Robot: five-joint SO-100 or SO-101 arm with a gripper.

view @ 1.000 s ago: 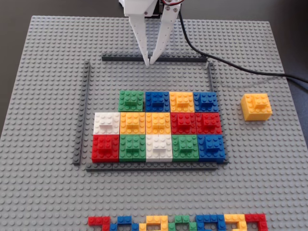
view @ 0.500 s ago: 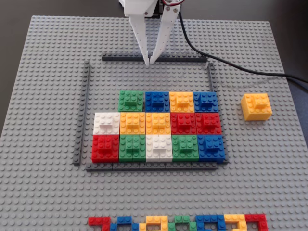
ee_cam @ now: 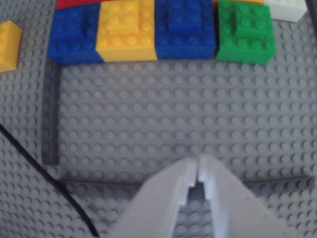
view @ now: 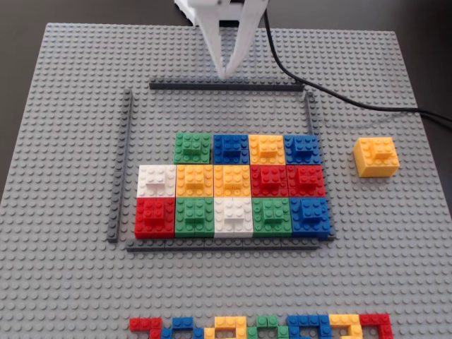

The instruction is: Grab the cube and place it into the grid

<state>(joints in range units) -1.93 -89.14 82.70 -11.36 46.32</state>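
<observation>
White and smooth-sided, the pincer [view: 229,73] tapers to a point near the far edge of the bench, its two fingers pressed together with nothing between them; in the wrist view the gripper [ee_cam: 197,173] shows only a hairline seam between its tips. It hangs over the far dark grey strip [view: 226,86].

Studs cover the grey baseplate [view: 63,282] from edge to edge. Going left to right in the fixed view, a thin dark strip [view: 121,169] runs along the left side of the grid [view: 233,187], then come the blocky cubes in red, green, white, yellow-orange and blue, each capped with a smaller raised brick, then a short strip [view: 309,111] on the right. The top row holds four cubes, its leftmost cell bare. Further right, well apart from the frame and toward the right edge, sits the cube [view: 376,156], yellow-orange and alone.

Only the fixed view shows the line of flat coloured bricks [view: 261,326] at the near edge. A black cable [view: 339,95] trails off toward the far right corner. The wrist view catches just a corner of the cube [ee_cam: 9,44] at its left margin.
</observation>
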